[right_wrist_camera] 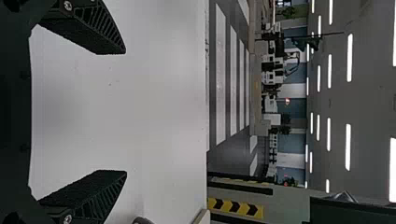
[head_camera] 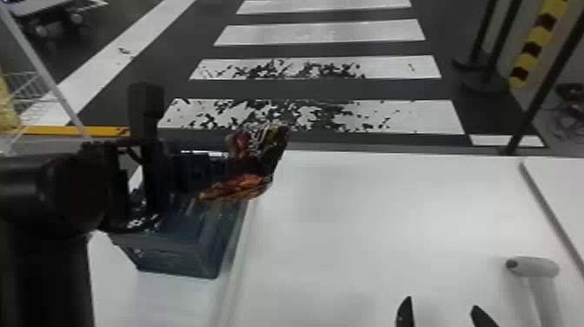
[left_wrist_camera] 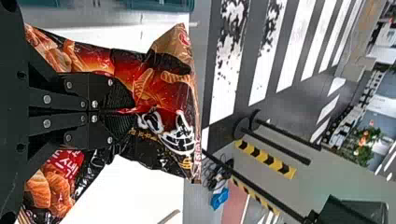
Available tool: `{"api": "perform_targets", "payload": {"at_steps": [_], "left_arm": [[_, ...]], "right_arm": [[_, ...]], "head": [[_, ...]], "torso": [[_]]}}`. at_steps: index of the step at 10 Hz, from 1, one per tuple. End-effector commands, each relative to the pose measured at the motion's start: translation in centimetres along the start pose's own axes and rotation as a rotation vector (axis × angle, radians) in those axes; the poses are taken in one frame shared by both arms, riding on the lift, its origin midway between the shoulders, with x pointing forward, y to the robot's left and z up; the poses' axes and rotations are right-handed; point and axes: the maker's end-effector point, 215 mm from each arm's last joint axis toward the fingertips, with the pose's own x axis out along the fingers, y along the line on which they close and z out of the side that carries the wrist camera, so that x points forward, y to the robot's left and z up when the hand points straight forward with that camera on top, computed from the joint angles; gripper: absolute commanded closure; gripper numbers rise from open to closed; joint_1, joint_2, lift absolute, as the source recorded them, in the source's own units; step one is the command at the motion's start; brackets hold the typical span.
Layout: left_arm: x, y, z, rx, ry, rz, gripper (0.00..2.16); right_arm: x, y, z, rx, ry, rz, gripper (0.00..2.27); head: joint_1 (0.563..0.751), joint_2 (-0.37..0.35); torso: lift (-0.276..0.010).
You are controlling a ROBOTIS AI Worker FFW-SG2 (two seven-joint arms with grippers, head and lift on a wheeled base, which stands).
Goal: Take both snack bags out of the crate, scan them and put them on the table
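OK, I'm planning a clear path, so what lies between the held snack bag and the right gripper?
In the head view, white tabletop stretches between the snack bag and right gripper.

We see the crate (head_camera: 182, 256) on a side surface (head_camera: 117, 300), with the table (head_camera: 369, 217) to its right. The bag (head_camera: 237, 189) is in the left gripper (head_camera: 223, 167), at the crate's far right. Right of the crate and nearer us, the scanner (head_camera: 532, 266) is on the table. Behind the crate lies a crossing (head_camera: 369, 115).
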Motion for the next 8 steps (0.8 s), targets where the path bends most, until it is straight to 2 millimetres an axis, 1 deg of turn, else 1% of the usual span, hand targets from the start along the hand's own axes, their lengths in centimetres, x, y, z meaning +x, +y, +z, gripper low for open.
{"api": "perform_targets", "payload": {"at_steps": [1,2,3,4,5,6,7,8], "left_arm": [[2.0,-3.0,-1.4,0.021,0.036,-0.031,2.14],[3.1,-4.8,-2.3,0.035,0.057,-0.045,2.14],[4.2,-6.0,-3.3,0.052,0.082,-0.038,2.14],[5.1,-6.9,-4.3,0.074,0.109,-0.024,2.14],[6.0,-7.0,-6.4,0.105,0.152,0.027,2.14],[7.1,-7.1,-8.6,0.14,0.206,0.076,2.14],[8.2,-7.5,-10.9,0.149,0.258,0.084,2.14],[9.3,-7.4,-13.3,0.17,0.317,0.121,2.14]], "right_arm": [[-0.4,-0.8,2.4,0.01,-0.066,-0.028,0.07],[-0.8,-1.4,4.3,0.029,-0.131,-0.044,0.07],[-1.6,-2.0,6.5,0.057,-0.209,-0.066,0.07],[-2.2,-2.6,7.7,0.075,-0.252,-0.088,0.07],[-2.7,-3.0,8.6,0.091,-0.285,-0.101,0.07],[-2.9,-3.1,8.9,0.1,-0.299,-0.107,0.07],[-2.9,-3.2,8.9,0.103,-0.298,-0.109,0.07],[-2.9,-3.2,8.8,0.107,-0.295,-0.11,0.07]], "head": [[0.695,0.077],[0.695,0.053],[0.695,0.009],[0.695,-0.027],[0.695,-0.062],[0.695,-0.083],[0.695,-0.1],[0.695,-0.109]], "torso": [[-0.092],[-0.092],[-0.092],[-0.092],[-0.092],[-0.092],[-0.092],[-0.092]]}}
